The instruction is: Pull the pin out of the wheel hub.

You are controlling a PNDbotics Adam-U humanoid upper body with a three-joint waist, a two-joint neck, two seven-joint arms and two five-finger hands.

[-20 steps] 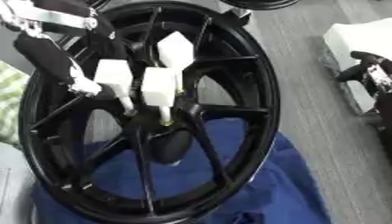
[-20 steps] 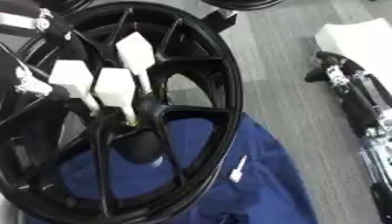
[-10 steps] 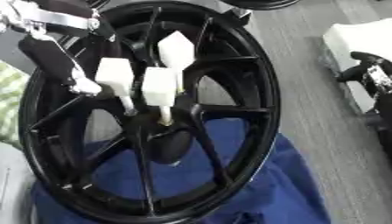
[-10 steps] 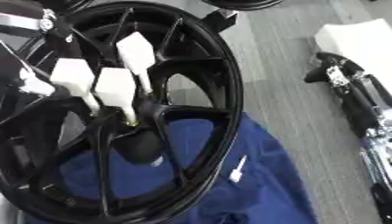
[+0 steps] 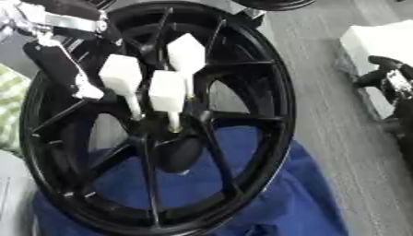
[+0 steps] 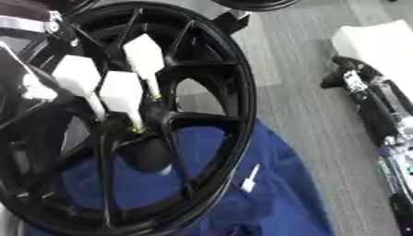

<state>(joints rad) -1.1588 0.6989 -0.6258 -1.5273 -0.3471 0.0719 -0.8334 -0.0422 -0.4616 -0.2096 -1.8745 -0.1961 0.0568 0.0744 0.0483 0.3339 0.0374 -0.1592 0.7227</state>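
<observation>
A black wheel hub (image 5: 266,92) lies tilted on a blue cloth (image 5: 282,193). Three white pins with blocky heads stand close together by its centre: the left pin (image 5: 121,76), the middle pin (image 5: 168,92) and the upper pin (image 5: 185,53). My left hand (image 5: 61,69) comes in from the upper left over the spokes. One straight black finger with a pale tip (image 5: 89,91) lies just left of the left pin, and nothing is curled round that pin. My right hand (image 6: 355,80) rests at the right edge, away from the wheel.
A white box (image 5: 379,41) stands at the far right behind my right hand. Part of another dark wheel (image 5: 274,3) shows at the top edge. A green checked patch (image 5: 9,106) is at the left edge. A small white tag (image 6: 250,179) lies on the cloth.
</observation>
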